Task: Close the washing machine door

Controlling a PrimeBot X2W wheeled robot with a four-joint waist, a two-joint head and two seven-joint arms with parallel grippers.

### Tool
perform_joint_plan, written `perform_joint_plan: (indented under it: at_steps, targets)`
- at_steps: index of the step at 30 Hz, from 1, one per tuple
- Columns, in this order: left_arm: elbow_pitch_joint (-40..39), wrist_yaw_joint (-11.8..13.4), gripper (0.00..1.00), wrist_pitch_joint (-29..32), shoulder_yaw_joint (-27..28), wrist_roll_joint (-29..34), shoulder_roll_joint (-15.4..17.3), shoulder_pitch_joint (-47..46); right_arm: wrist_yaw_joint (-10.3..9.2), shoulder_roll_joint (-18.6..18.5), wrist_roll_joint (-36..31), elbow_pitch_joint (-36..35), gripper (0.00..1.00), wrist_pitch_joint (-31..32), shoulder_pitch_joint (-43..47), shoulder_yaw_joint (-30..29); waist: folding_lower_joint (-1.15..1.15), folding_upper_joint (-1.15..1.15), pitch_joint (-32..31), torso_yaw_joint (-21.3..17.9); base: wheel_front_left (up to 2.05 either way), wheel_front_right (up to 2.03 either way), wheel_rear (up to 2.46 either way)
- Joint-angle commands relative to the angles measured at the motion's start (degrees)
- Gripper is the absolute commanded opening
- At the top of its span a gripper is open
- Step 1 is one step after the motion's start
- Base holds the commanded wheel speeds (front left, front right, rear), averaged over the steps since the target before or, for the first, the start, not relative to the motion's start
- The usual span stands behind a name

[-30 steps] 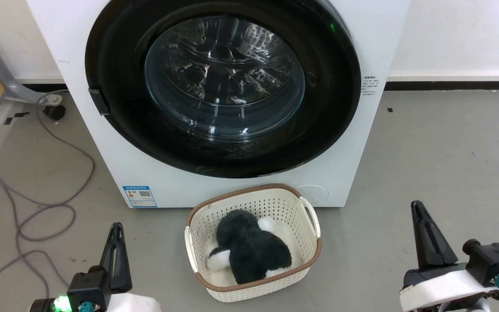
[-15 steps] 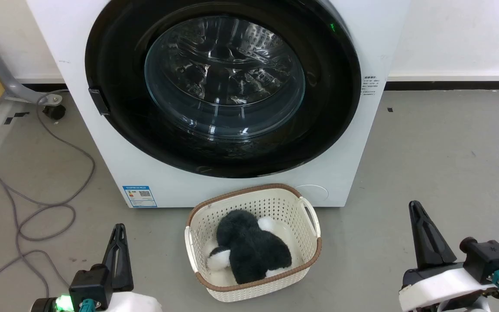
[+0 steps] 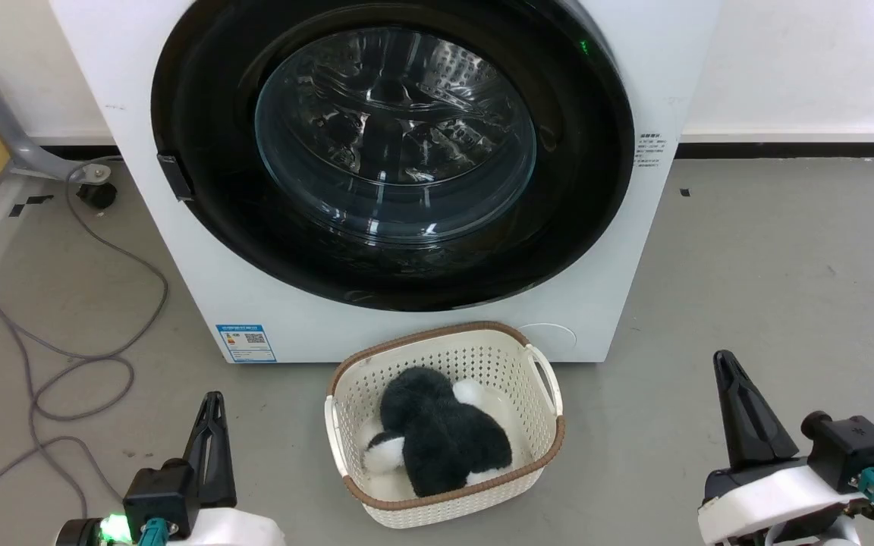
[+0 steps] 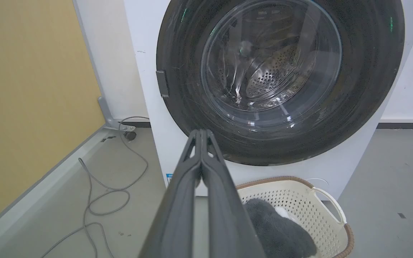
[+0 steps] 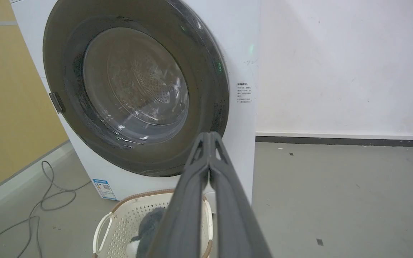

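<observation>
We see the washing machine door (image 3: 395,152) standing slightly ajar at the white front of the washing machine (image 3: 315,334). Our left pincer (image 3: 213,400) and right pincer (image 3: 724,360) hang low near the floor (image 3: 748,250), each with its fingers pressed together on nothing, well apart from the door, flanking the basket (image 3: 545,364).

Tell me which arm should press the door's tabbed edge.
Left, probably: the left gripper sits below that edge of the washing machine door; the right gripper stands right of the washing machine.
</observation>
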Motion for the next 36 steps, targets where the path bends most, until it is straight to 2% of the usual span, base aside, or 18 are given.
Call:
perform_joint_plan:
  at_steps: [1,36]
  targets:
    - [-0.3,-0.3,0.00,0.4,0.0,0.3,0.0,-0.8,-0.01,0.1,-0.7,-0.6,0.00,0.3,0.6,0.1,0.00,0.00,0.0,0.0,0.00,0.00,0.00]
    - [-1.1,-2.0,0.00,4.5,-0.2,0.6,0.0,-1.7,-0.03,0.2,-3.4,-2.8,0.00,4.4,1.3,0.3,0.00,0.00,0.0,0.5,0.00,0.00,0.00]
